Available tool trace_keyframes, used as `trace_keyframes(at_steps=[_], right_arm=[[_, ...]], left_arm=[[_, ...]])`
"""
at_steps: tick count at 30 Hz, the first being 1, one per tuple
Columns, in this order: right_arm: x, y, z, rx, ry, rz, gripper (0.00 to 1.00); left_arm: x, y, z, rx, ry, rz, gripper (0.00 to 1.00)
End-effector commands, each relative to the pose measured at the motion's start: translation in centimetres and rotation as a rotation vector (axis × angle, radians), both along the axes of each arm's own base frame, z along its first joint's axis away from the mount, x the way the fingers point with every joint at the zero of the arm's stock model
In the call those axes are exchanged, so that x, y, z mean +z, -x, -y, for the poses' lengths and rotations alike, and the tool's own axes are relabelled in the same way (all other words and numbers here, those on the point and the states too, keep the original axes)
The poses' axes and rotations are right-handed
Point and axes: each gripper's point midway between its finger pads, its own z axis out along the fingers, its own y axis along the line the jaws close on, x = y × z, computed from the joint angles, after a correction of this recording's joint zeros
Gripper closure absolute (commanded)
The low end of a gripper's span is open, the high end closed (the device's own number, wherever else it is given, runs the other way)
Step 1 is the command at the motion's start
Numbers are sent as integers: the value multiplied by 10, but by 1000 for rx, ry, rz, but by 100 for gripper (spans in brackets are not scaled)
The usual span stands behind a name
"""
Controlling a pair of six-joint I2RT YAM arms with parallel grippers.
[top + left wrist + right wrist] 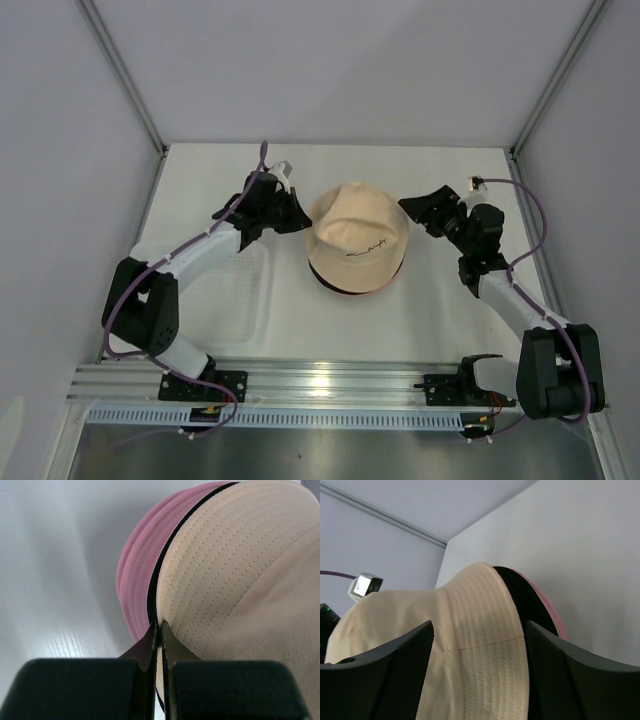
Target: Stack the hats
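Observation:
The beige hat (355, 243) with dark script lies on top of a stack in the middle of the table. Under it a black hat (159, 565) and pink hats (136, 575) show only as brim edges. My left gripper (298, 218) is at the stack's left edge, shut on the beige hat's brim (225, 570), cloth pinched between the fingertips (159, 626). My right gripper (412, 208) is open at the stack's right side, its jaws astride the beige brim (475, 630), with the black brim (525, 600) and a pink edge (549, 609) beside it.
A clear shallow plastic tray (243, 292) lies on the table to the left of the stack, under my left arm. Grey walls and metal posts close in the table at the back and sides. A rail (320, 385) runs along the near edge.

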Motion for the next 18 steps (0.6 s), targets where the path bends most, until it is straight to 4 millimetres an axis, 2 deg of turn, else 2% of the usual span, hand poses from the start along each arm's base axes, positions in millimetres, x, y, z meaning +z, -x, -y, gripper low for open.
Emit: trace_keyframes(at_steps=[1, 4, 10, 18], right_arm=[[35, -2, -13, 38, -50, 126, 22], [24, -3, -19, 50, -58, 91, 23], [-2, -9, -19, 32, -75, 15, 23], [-11, -15, -24, 42, -96, -20, 28]], left_arm=[[8, -11, -4, 5, -33, 30, 99], [7, -12, -4, 6, -32, 28, 99], [5, -12, -2, -5, -27, 19, 99], [6, -12, 1, -19, -19, 21, 99]])
